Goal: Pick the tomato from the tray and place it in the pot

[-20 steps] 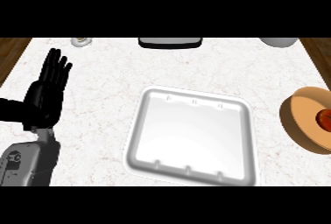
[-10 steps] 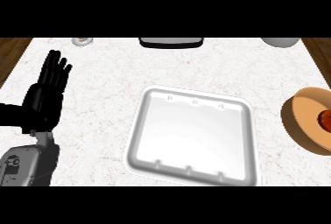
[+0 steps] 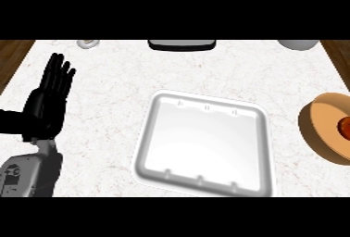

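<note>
Tomato [image 3: 344, 125] sits low inside the tan pot [image 3: 315, 127] at the right edge, well apart from the white tray [image 3: 205, 148] in the middle of the surface [image 3: 109, 92]. Left hand [image 3: 44, 109] rests at the left, fingers straight, slightly spread, holding nothing. Placing looks done; next move, I'd say, just keep clear

Counts: 1 white tray [image 3: 152, 134]. 1 tan pot [image 3: 315, 125], cut by the right edge. 1 red tomato [image 3: 344, 125]. 1 black left hand [image 3: 46, 104], 1 grey forearm [image 3: 24, 176]. Far edge: 1 small white item [image 3: 87, 43], 1 dark flat item [image 3: 182, 44], 1 grey round item [image 3: 298, 44]. 1 marble table [image 3: 103, 92].
</note>
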Tool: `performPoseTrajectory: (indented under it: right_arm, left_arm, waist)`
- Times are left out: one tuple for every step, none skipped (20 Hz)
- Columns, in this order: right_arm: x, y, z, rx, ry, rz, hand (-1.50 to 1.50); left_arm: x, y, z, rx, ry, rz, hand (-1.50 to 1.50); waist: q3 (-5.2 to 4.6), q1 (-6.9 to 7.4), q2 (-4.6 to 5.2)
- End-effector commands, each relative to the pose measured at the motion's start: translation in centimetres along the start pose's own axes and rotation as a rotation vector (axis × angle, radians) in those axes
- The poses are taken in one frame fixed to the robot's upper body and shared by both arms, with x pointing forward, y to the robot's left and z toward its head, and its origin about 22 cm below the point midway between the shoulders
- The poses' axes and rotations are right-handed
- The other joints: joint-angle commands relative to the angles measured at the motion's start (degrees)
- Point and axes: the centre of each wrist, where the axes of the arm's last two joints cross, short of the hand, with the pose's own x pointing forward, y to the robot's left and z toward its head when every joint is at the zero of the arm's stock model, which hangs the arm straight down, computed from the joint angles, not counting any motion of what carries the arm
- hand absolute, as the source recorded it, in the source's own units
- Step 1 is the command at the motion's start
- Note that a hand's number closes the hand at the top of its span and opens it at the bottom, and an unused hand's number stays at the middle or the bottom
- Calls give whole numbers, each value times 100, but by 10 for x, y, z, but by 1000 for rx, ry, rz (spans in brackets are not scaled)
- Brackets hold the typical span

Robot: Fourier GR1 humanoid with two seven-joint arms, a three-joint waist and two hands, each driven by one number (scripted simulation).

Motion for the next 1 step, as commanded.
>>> performPoseTrajectory:
  right_arm:
    - [7,-20,5,-9,13,22,-150]
  left_arm:
    - [6,-1,-12,0,-10,-3,0]
  waist:
    - [16,12,26]
